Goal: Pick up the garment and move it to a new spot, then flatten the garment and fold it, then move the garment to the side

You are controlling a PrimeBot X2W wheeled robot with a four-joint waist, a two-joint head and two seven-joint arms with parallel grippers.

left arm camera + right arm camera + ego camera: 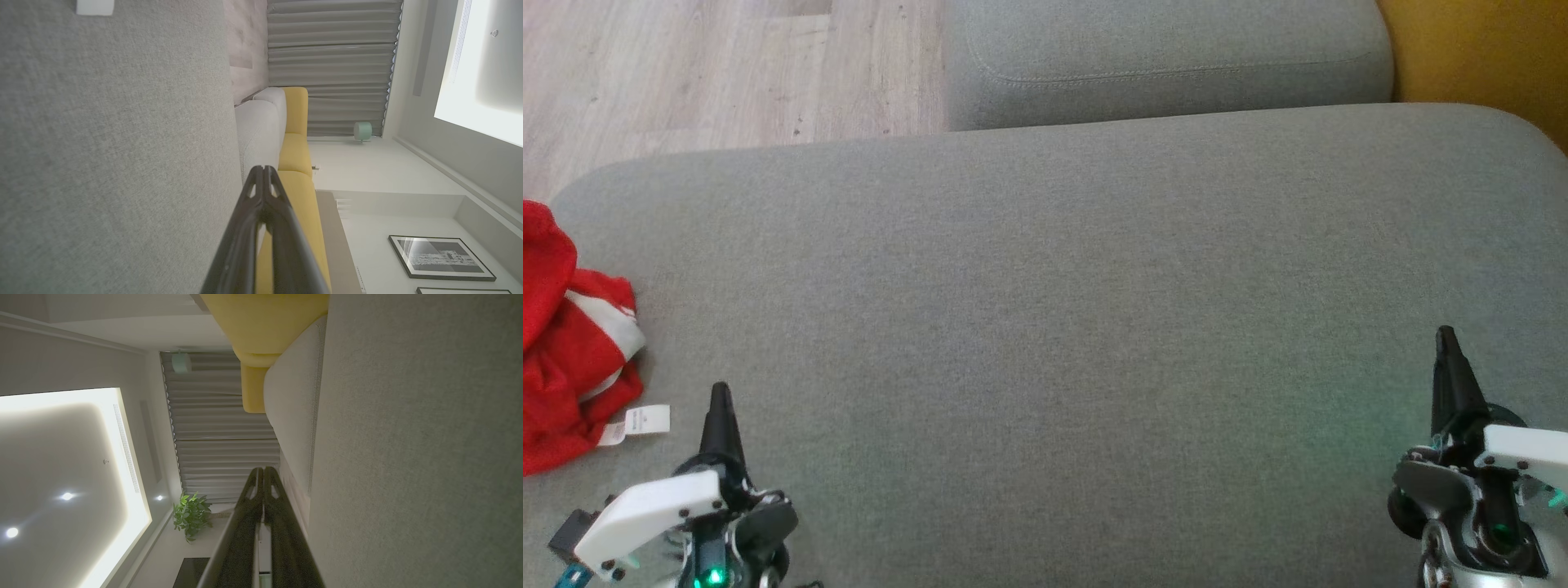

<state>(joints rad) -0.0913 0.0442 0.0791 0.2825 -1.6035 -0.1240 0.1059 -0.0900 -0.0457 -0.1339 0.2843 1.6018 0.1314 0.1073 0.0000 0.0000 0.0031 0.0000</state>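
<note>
A crumpled red garment [568,343] with a white stripe is seen at the left edge of the head view, lying on the left end of a broad grey seat cushion [1045,310]. A white label [645,420] is found at the garment's lower right edge, spread flat on the cushion. The left gripper [720,408] is placed at the lower left of that view, just right of the label and near the garment, though no contact with either can be made out. Its two dark fingers are pressed together into a single point, and nothing is held between them. The right gripper [1447,343] is seen at the lower right, well apart from the garment and over bare grey fabric, its fingers likewise brought together on nothing. In both wrist views the fingers are shown joined at their tips beside the grey upholstery. A second grey cushion [1168,57] with a stitched seam is set behind the first. Pale wooden floor [686,82] is visible at the upper left and yellow upholstery [1478,49] at the upper right. Grey pleated curtains [333,61] and a framed picture [441,257] are caught in the left wrist view, and a potted plant [191,516] in the right wrist view.
</note>
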